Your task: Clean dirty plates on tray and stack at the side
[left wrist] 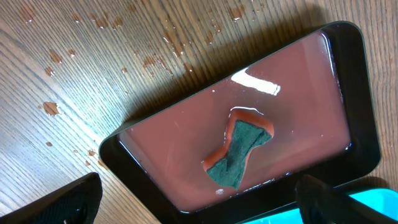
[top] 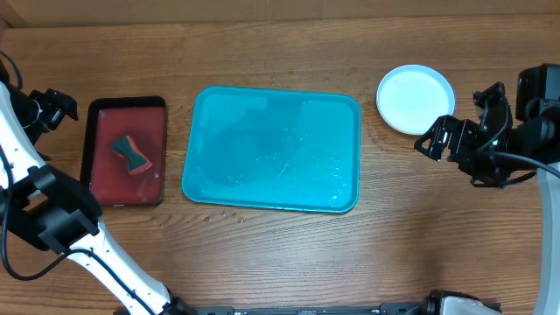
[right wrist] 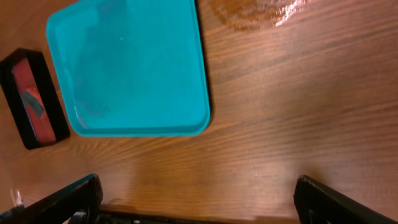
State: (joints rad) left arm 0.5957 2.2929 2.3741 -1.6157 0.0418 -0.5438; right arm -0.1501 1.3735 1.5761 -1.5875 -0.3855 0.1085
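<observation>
Closest to us in the left wrist view, the left gripper (left wrist: 199, 202) has its fingers spread wide at the lower corners, holding nothing, above the sponge (left wrist: 239, 146) lying in the dark red tray (left wrist: 360, 149). The right gripper (right wrist: 196, 202) is likewise wide and empty. In the overhead view, the turquoise tray (top: 203, 175) at centre is wet and bears no plates. A white plate (top: 416, 99) sits on the table (top: 280, 262) at the upper right, near the tray; we cannot tell whether others lie beneath it. We judge the task done or nearly so.
</observation>
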